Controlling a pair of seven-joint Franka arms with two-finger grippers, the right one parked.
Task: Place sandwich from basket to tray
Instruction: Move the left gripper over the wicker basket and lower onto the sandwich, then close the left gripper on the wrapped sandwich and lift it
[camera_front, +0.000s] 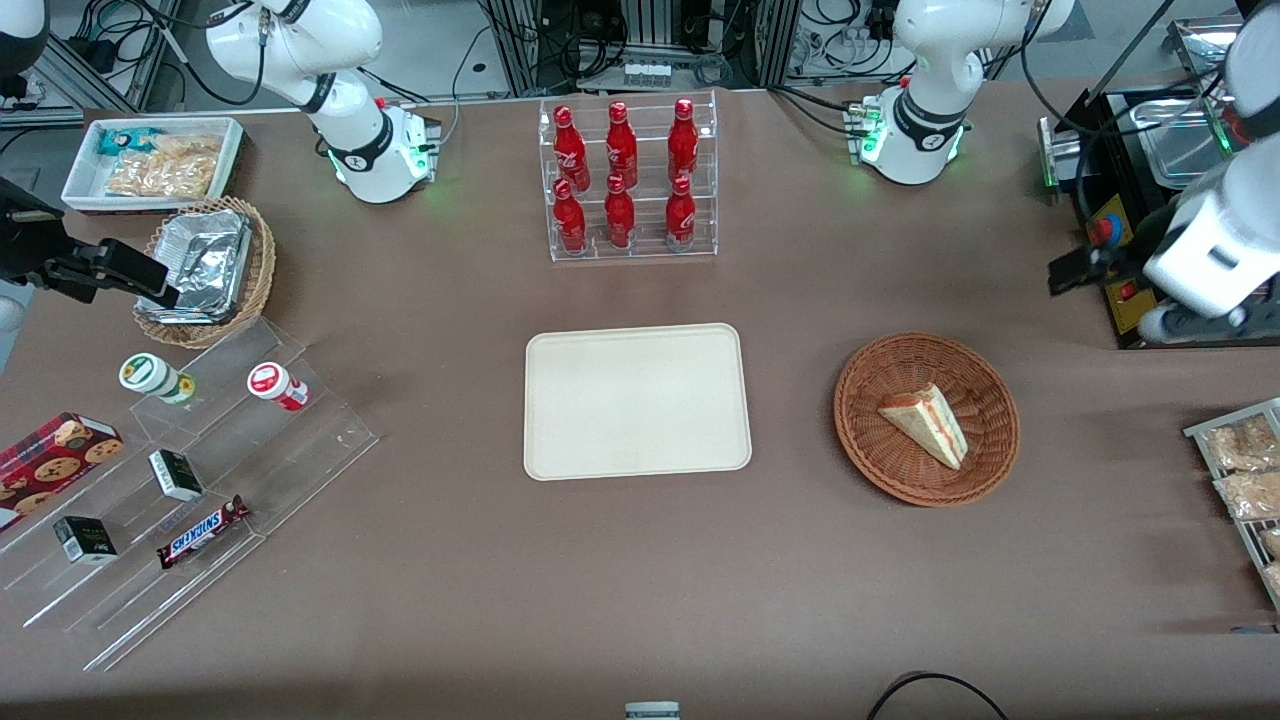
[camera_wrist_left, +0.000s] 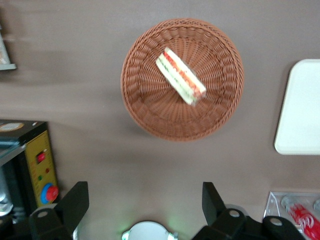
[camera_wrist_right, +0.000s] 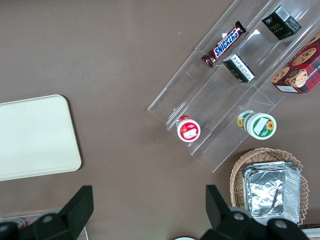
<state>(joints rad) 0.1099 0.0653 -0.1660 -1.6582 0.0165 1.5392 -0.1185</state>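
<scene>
The sandwich (camera_front: 926, 424), a pale bread wedge with red and green filling, lies in the round reddish-brown wicker basket (camera_front: 880, 470) toward the working arm's end of the table. The cream tray (camera_front: 637, 400) lies flat at the table's middle, beside the basket, with nothing on it. My left gripper (camera_front: 1085, 262) hangs high above the table, farther from the front camera than the basket, open and empty. In the left wrist view the sandwich (camera_wrist_left: 180, 76) sits in the basket (camera_wrist_left: 145, 100), well apart from the spread gripper (camera_wrist_left: 144, 202); a corner of the tray (camera_wrist_left: 300, 110) also shows.
A clear rack of red bottles (camera_front: 628, 180) stands farther back than the tray. A black machine with a yellow panel (camera_front: 1120, 250) is close beside my gripper. A rack of snack packets (camera_front: 1245, 480) lies at the working arm's end. A stepped acrylic display (camera_front: 180, 470) is at the parked arm's end.
</scene>
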